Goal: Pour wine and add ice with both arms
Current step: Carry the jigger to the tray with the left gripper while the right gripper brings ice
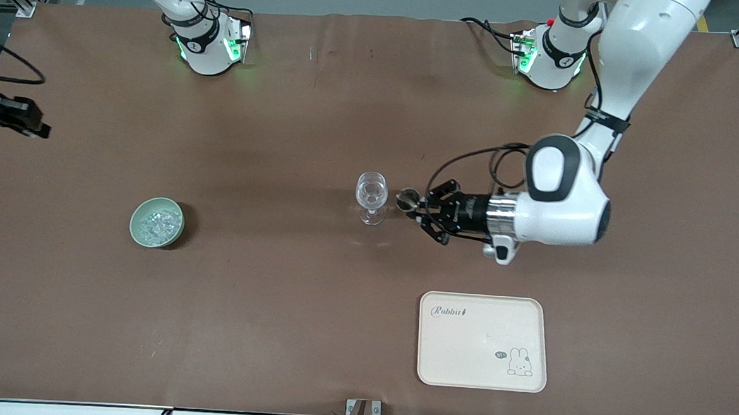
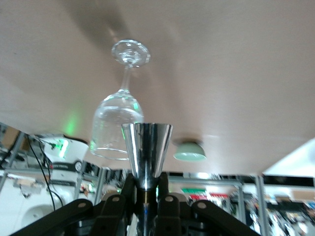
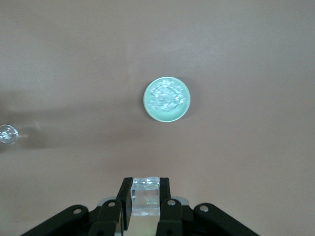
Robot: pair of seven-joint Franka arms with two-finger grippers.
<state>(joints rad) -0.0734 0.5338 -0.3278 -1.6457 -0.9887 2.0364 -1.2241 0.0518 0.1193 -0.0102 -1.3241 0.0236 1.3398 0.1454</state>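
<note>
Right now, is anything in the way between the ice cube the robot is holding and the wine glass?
Nothing visible. The right end effector holds an ice cube above the table; only bare tabletop shows between it and the glass. The left end effector holds a metal cup beside the glass.

tray [image 1: 482,341]: cream, rabbit print, nearest the front camera | table [image 1: 276,304]: brown cover

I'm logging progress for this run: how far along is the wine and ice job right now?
Pouring looks done: the left gripper holds a metal cup upright, a little away from the wine glass. The right gripper already grips an ice cube, high above the ice bowl. Left: dropping that ice into the glass.
</note>
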